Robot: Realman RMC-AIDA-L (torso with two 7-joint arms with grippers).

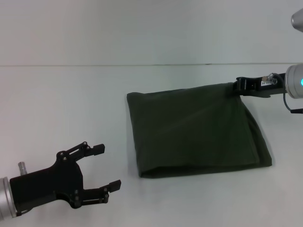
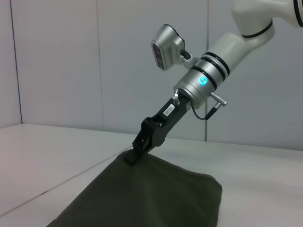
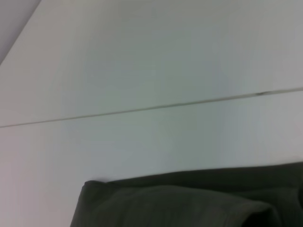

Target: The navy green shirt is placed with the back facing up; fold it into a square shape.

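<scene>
Right hand (image 1: 236, 86) seemingly pinching folded shirt (image 1: 194, 130) corner, left hand (image 1: 108, 166) wide open

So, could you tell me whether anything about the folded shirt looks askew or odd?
Slightly. The navy green shirt is folded but not square: its right edge slants outward toward the near corner. The right gripper sits at its far right corner; the left gripper, jaws open, is clear of it.

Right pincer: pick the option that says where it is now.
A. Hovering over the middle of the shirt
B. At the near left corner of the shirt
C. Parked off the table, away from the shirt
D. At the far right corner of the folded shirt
D. The right pincer sits at the far right corner of the navy green shirt, its tip down on the cloth there.
</scene>
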